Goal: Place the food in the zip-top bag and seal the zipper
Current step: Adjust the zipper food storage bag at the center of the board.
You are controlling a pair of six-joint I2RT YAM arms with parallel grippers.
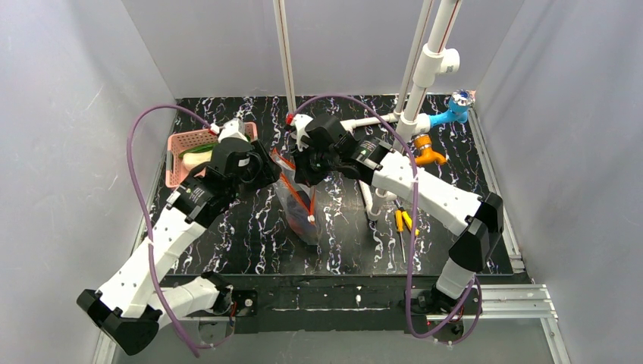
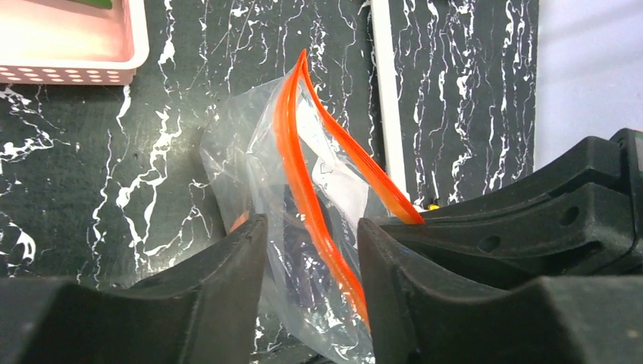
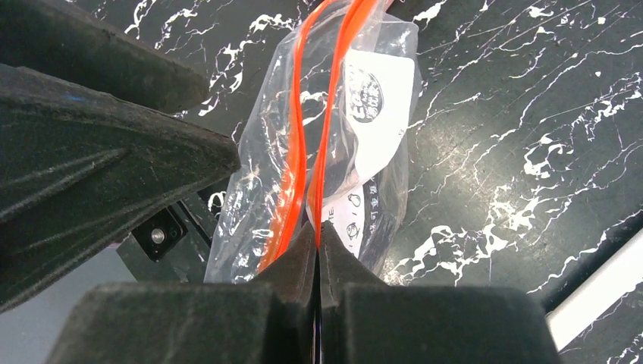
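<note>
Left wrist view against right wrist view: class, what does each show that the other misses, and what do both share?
Left wrist only: the pink basket, and the left gripper open, the zip-top bag seen between its fingers. Right wrist only: the right gripper shut on one strip of the zipper. Both: the bag's zipper unsealed, strips apart.

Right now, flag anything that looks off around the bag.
The zipper gapes: its two orange tracks bow apart mid-length, and the right claw pinches only one of them. The left claw straddles the bag, open. A bok choy lies in the pink basket, outside the bag.
</note>
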